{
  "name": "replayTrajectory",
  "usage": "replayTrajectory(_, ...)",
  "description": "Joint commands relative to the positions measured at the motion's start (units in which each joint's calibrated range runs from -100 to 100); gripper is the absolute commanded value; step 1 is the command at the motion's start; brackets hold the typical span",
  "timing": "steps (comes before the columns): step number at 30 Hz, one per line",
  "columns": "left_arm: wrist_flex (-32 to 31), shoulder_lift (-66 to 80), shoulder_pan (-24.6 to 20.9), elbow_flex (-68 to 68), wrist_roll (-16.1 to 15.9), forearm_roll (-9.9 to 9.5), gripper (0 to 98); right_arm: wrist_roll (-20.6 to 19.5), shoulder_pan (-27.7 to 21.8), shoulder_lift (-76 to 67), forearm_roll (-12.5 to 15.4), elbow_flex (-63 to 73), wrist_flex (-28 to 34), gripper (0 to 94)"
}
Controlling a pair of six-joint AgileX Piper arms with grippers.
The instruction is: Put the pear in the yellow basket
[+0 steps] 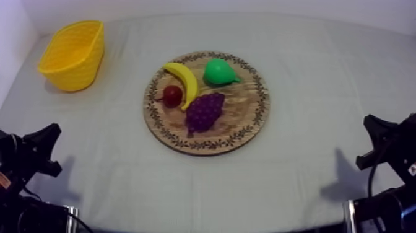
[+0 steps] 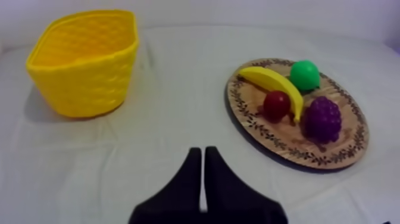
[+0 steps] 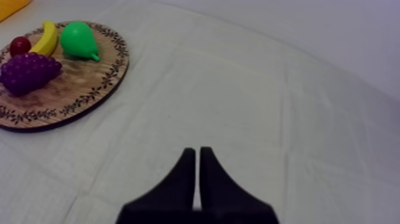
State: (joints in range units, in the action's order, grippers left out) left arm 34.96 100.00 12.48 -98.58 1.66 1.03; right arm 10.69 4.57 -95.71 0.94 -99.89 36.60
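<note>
The pear point(image 1: 220, 72) lies on the far side of the wooden board point(image 1: 257, 118), beside the banana point(image 1: 183, 80), mid-bench. The yellow basket point(image 1: 73, 54) stands at the far left corner. The right arm rests low by its near corner while the left arm moves above the table, with the left fingers point(image 2: 195, 161) and the right fingers point(image 3: 191, 161) each pressed together, holding nothing.

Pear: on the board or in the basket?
On the board: the pear lies near its far rim, beside the banana. The basket stands apart.
</note>
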Motion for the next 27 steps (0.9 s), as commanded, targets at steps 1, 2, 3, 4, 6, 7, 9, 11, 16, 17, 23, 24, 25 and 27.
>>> replayTrajectory(1, -1.1, -0.1, 2.4, 0.0, -3.4, 1.93, 0.0, 0.0, 0.0, 0.0, 0.0, 0.0, 0.0, 0.4)
replayTrajectory(2, -1.7, -0.1, 3.1, -0.1, -4.5, 2.92, 0.0, 0.0, 0.0, 0.0, 0.0, 0.0, 0.0, 0.4)
replayTrajectory(3, -2.3, -0.3, 3.8, -0.1, -5.4, 3.84, 0.0, 0.0, 0.0, 0.0, 0.0, 0.0, 0.0, 0.4)
replayTrajectory(4, -2.9, -0.7, 4.3, -0.1, -6.3, 4.76, 0.0, 0.0, 0.0, 0.0, 0.0, 0.0, 0.0, 0.4)
replayTrajectory(6, -4.0, -2.0, 5.4, 0.3, -7.8, 6.38, 0.0, 0.0, 0.0, 0.0, 0.0, 0.0, 0.0, 0.4)
replayTrajectory(7, -4.6, -2.9, 6.0, 0.6, -8.4, 6.99, 0.0, 0.0, 0.0, 0.0, 0.0, 0.0, 0.0, 0.4)
replayTrajectory(9, -5.9, -5.0, 7.3, 1.5, -9.0, 7.75, 0.0, 0.0, 0.0, 0.0, 0.0, 0.0, 0.0, 0.4)
replayTrajectory(11, -6.9, -7.5, 8.6, 2.7, -9.2, 8.17, 0.0, 0.0, 0.0, 0.0, 0.0, 0.0, 0.0, 0.4)
replayTrajectory(16, -9.4, -15.0, 11.6, 6.9, -8.4, 8.35, 0.0, 0.0, 0.0, 0.0, 0.0, 0.0, 0.0, 0.4)
replayTrajectory(17, -9.6, -16.7, 12.1, 8.0, -8.1, 8.31, 0.0, 0.0, 0.0, 0.0, 0.0, 0.0, 0.0, 0.4)
replayTrajectory(23, -10.0, -27.5, 14.6, 15.0, -5.4, 8.21, 0.0, 0.0, 0.0, 0.0, 0.0, 0.0, 0.0, 0.4)
replayTrajectory(24, -9.9, -29.3, 14.9, 16.1, -4.8, 8.2, 0.0, 0.0, 0.0, 0.0, 0.0, 0.0, 0.0, 0.4)
replayTrajectory(25, -9.8, -31.1, 15.1, 17.1, -4.2, 8.19, 0.0, 0.0, 0.0, 0.0, 0.0, 0.0, 0.0, 0.4)
replayTrajectory(27, -9.7, -35.0, 15.4, 19.1, -3.1, 8.21, 0.0, 0.0, 0.0, 0.0, 0.0, 0.0, 0.0, 0.4)
